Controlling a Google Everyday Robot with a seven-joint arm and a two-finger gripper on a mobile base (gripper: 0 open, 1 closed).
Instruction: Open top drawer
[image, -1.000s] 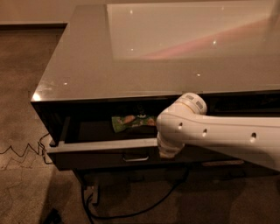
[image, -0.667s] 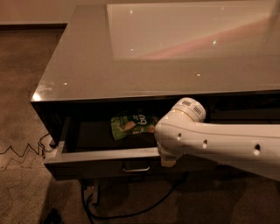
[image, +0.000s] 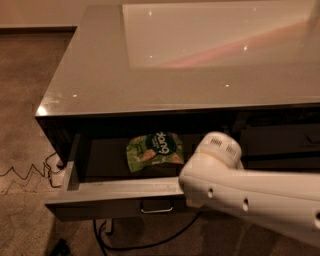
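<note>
Top drawer (image: 120, 191) sits at about 7 o'clock in the view, under the front edge of the glossy cabinet top (image: 165, 65); it stands well out, grey inner walls and floor exposed, dark front toward the camera; metal loop handle (image: 156, 207) is at the centre of the front, near 6 o'clock; green snack bag (image: 154, 150) lies flat on the drawer floor toward the back, at 10 o'clock of the wrist; gripper (image: 196, 196) is at the end of the white arm (image: 260, 200) that enters from 4 o'clock, down at the drawer front just beside the handle's right end; the wrist housing covers it, so cannot tell whether it is spread, pressed together or pinching the handle; judgement: pull step is in hand and close to done, drawer looks most of the way open; next move calls for a short straight pull toward 6 o'clock if travel remains, otherwise a release and a retreat that does not nudge the front shut; an off-axis pull could rack the drawer; black cables (image: 130, 242) trail on the carpet (image: 25, 110) below, apart from the arm.
</note>
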